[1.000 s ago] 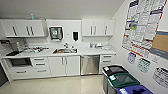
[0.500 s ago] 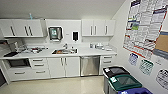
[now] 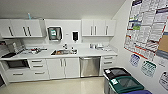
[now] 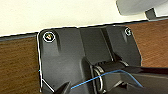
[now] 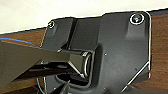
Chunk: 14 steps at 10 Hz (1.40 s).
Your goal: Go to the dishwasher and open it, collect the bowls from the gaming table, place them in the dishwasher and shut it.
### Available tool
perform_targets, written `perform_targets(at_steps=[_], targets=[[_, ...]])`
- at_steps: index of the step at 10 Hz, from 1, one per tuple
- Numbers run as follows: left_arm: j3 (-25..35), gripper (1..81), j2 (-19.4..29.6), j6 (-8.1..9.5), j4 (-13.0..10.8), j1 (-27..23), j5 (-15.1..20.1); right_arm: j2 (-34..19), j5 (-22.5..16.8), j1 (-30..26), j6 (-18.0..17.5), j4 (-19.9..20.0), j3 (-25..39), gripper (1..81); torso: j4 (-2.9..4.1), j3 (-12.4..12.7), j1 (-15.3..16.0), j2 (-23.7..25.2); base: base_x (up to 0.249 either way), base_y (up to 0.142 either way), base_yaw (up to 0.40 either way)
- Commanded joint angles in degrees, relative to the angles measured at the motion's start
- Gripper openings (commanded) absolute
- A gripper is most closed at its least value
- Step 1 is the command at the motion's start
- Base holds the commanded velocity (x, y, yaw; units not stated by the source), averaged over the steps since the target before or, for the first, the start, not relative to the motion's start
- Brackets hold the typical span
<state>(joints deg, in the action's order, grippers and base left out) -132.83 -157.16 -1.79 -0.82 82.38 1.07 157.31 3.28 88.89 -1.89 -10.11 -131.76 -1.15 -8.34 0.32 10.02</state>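
Looking at the kitchenette, the dishwasher [image 3: 89, 66] sits shut under the countertop [image 3: 85, 53], just right of the sink [image 3: 63, 52]. Bins [image 3: 125, 83] at lower right are cut off. Can't tell how either pincer's fingers stand, or how they lie relative to it.

Kitchenette evenly, brightly lit from overhead; white cabinets [image 3: 23, 28] near washed out. Soft glare on steel dishwasher [image 3: 89, 66] front and pale floor [image 3: 62, 87]. Wide-angle bend at edges (posters [image 3: 149, 27] on right wall lean and stretch). Overall soft, blurred, fine detail lost. Wrist views: dark robot plate close, blurred; highlights on round fittings.
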Motion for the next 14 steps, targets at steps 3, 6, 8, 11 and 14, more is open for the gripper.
perform_targets(at_steps=[3, 6, 8, 11, 14], targets=[[0.6, 81.1, 1.0, -0.58, 0.1, -3.5, 2.7, -1.1, -2.6, -3.0, 0.3, -0.5, 0.5, 81.1, 0.0, 0.0, 0.0, 0.0, 0.094, 0.0, 0.0], [0.6, 81.1, 1.1, -0.58, 0.1, -3.5, 2.7, -1.1, -2.6, -3.1, 0.3, -0.5, 0.6, 81.1, 0.0, 0.0, 0.0, 0.0, 0.094, 0.0, 0.0], [0.6, 81.1, 1.1, -0.66, 0.1, -3.5, 2.7, -1.1, -2.6, -3.0, 0.3, -0.5, 0.5, 81.1, 0.0, 0.0, 0.0, 0.0, 0.093, 0.0, 0.0], [0.6, 81.1, 1.1, -0.58, 0.1, -3.5, 2.7, -1.1, -2.7, -3.0, 0.3, -0.5, 0.5, 81.1, 0.0, 0.0, 0.0, 0.0, 0.094, 0.0, 0.0], [0.6, 81.1, 1.1, -0.58, 0.1, -3.5, 2.7, -1.1, -2.7, -3.1, 0.3, -0.5, 0.5, 81.1, 0.0, 0.0, 0.0, 0.0, 0.093, 0.0, 0.0]])
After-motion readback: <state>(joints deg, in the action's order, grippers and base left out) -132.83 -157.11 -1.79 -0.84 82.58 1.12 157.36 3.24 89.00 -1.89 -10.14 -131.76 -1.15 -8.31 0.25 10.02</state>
